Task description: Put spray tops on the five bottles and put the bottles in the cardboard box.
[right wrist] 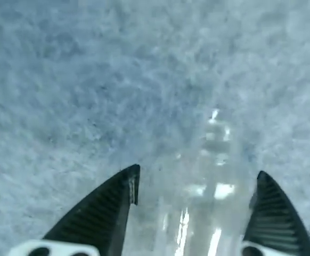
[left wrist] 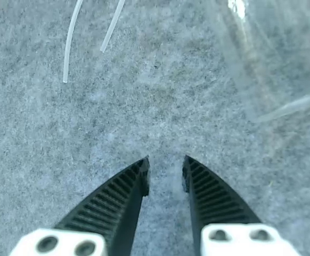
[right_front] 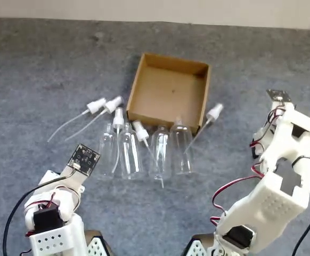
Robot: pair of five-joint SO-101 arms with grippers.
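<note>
Four clear bottles (right_front: 159, 152) lay side by side on the grey table covering (right_front: 48, 64) in the high view, just in front of the cardboard box (right_front: 168, 90), with their necks towards it. Five white spray tops were scattered about them. Two (right_front: 96, 105) lay left of the box, their thin tubes trailing out towards the left arm (right_front: 54, 224). One (right_front: 117, 118) sat at the necks of the two left-hand bottles, and one (right_front: 140, 130) lay slantwise with its tube running down beside the third bottle. The last (right_front: 214, 112) lay off the box's right near corner, its tube reaching to the rightmost bottle. The left arm stood at the near left, its wrist board just beside the leftmost bottle. The right arm (right_front: 280, 170) stood at the near right, well apart from the row.

In the left wrist view, the left gripper (left wrist: 165, 162) hung over the grey covering with its black ribbed jaws a narrow gap apart and only the covering seen between them. Two dip tubes (left wrist: 70, 42) lay farther off. A bottle wall (left wrist: 245, 58) showed to one side.

In the right wrist view, the right gripper (right wrist: 197, 173) was spread wide, and a transparent bottle (right wrist: 208, 213) lay lengthwise between its jaws on the covering. Whether either jaw touched it could not be told.
</note>
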